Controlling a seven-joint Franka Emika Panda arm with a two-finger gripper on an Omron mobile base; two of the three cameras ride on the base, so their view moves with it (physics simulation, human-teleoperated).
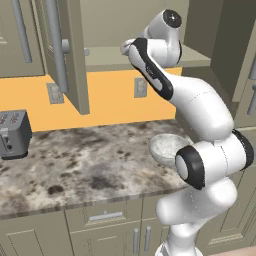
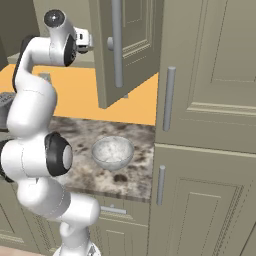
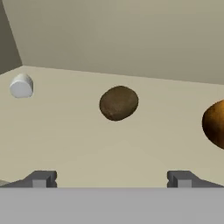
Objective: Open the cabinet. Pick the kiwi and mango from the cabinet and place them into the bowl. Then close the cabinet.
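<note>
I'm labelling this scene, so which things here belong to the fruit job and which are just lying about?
Job:
cabinet, doors open
kiwi on its shelf
mango beside the kiwi
bowl on the counter
tool, open, aimed at the kiwi

Lying about:
toaster
small white cylinder on the shelf

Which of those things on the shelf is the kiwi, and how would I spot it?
Look inside the open wall cabinet, on its plain shelf. The kiwi lies mid-shelf: a small dark brown oval, duller than the orange mango beside it and unlike the small white cylinder on its other side.
</note>
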